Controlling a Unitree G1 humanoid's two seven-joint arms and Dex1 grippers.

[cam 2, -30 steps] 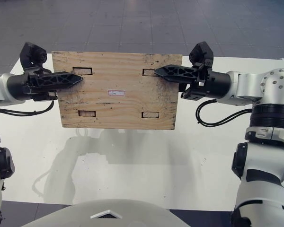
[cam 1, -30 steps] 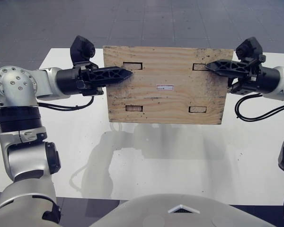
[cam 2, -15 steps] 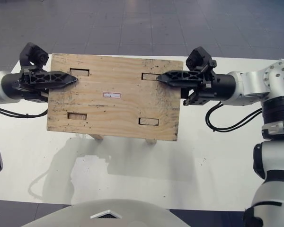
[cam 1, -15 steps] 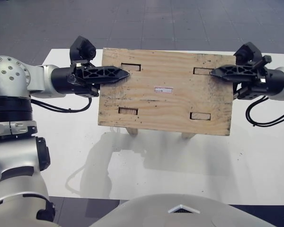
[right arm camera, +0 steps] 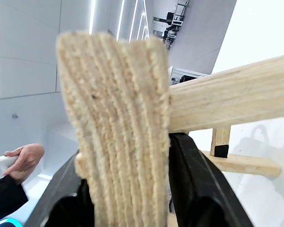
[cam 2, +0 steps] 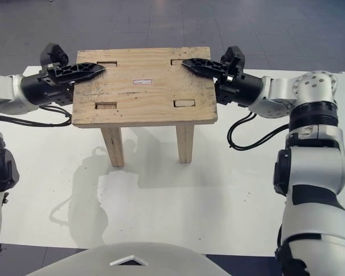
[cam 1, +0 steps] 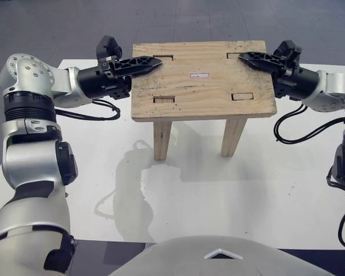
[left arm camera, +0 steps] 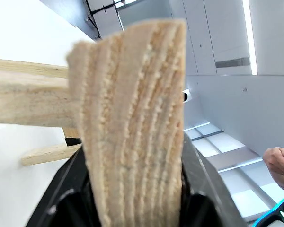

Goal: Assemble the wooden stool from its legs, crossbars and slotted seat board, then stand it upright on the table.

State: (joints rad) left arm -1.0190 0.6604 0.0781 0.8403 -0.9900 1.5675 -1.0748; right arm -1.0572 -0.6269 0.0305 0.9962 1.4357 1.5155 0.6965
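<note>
L tool (cam 1: 151, 61) & R tool (cam 1: 245, 56) each clamped on opp. edges of seat board (cam 1: 201, 86), prob. to hold it level, legs (cam 1: 162, 138) apparently down on tabletop (cam 1: 218, 195).

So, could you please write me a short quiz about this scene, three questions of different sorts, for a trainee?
1. Multiple choice: what does the left gripper clamp? A: an edge of the stool's seat board. B: a screwdriver. C: nothing, it is open.
2. Fill in: the seat board's top shows ___ slots.
3. True or false: the stool is upside down.

Key: 1 A; 2 four; 3 false.
</note>
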